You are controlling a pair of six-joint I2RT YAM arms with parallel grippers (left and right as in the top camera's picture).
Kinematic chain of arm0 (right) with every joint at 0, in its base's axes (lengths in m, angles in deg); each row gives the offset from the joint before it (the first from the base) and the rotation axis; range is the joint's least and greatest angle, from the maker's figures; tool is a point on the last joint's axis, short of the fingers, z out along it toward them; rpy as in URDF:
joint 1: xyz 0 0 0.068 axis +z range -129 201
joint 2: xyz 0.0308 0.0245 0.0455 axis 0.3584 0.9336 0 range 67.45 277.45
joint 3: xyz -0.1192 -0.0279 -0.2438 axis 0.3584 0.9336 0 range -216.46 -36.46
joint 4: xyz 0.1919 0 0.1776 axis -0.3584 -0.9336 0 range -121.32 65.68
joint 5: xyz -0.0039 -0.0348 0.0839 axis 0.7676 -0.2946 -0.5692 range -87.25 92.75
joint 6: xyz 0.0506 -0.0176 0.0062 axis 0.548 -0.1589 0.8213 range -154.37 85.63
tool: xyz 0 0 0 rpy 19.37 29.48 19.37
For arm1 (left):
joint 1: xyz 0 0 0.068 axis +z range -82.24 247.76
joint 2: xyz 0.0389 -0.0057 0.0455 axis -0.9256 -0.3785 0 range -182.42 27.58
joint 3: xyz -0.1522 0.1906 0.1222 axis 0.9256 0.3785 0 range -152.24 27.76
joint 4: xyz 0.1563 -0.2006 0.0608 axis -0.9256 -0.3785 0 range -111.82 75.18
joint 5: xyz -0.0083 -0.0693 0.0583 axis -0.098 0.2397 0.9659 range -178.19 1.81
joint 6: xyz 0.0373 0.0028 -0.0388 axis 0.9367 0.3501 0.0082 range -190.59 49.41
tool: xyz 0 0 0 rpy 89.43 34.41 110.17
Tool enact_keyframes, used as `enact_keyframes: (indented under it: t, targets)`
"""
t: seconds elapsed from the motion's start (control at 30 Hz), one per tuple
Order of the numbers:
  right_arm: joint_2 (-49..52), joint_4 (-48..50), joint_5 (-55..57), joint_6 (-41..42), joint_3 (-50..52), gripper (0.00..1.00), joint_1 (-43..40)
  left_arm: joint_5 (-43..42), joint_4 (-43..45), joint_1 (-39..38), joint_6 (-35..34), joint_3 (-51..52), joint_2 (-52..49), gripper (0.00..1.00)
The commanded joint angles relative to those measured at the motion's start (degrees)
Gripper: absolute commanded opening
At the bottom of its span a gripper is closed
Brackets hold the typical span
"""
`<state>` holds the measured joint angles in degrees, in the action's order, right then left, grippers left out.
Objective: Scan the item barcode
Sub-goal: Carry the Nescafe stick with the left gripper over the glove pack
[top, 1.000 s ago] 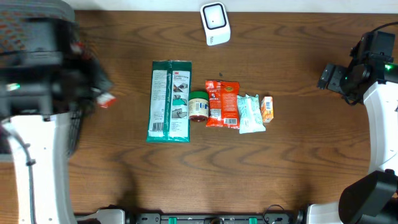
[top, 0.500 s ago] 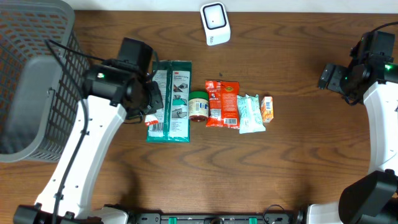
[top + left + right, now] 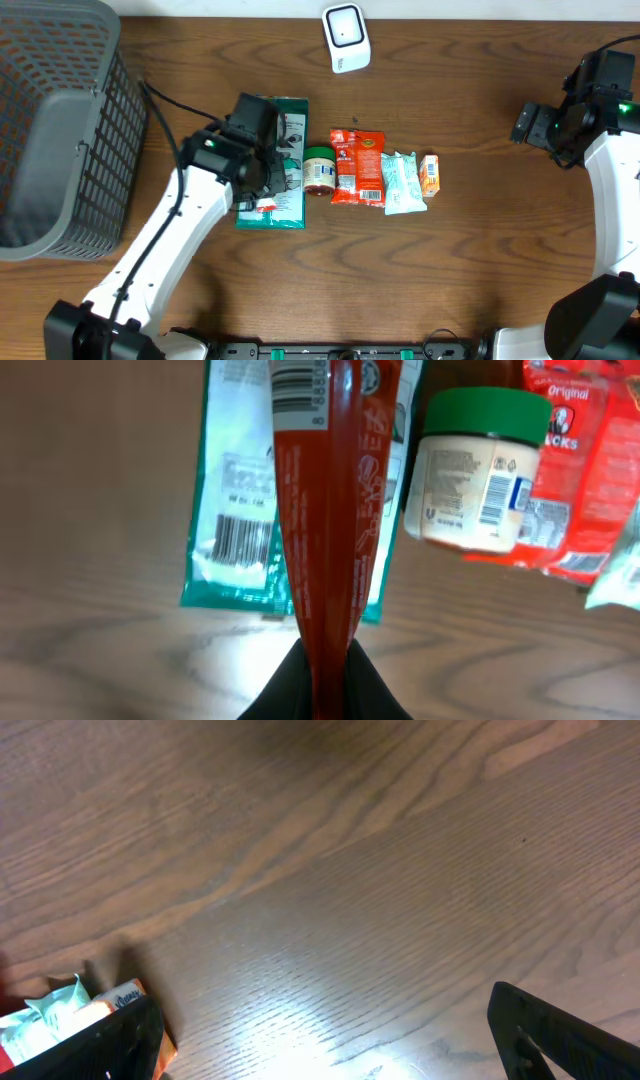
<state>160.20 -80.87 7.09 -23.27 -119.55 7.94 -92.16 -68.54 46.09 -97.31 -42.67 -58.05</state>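
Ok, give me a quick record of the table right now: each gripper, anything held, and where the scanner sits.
left gripper: shut on the red packet, above the green pack
right gripper: open, empty, far right
scanner: white, far edge, middle
basket: grey, far left
row beside pack: jar, red snack bag, pale pouch, orange box

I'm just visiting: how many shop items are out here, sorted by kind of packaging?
Packets: 4 (green pack, red snack packet, pale teal packet, red sachet held up off the table)
Jar: 1 (green-lidded jar)
Box: 1 (small orange box)
Total: 6
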Motion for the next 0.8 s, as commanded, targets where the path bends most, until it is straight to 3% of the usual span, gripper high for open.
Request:
enact_keyframes:
  t: [0.0,0.4,0.77]
  targets:
    - [-0.2,-0.1,0.3,0.0,-0.5,0.99,0.0,0.5,3.0,-0.3,0.8,2.9,-0.2,0.11]
    - [-0.2,-0.1,0.3,0.0,-0.5,0.99,0.0,0.5,10.4,-0.4,0.8,9.1,-0.2,0.11]
    - [-0.2,-0.1,0.3,0.0,-0.5,0.99,0.0,0.5,24.3,-0.4,0.7,18.1,-0.5,0.11]
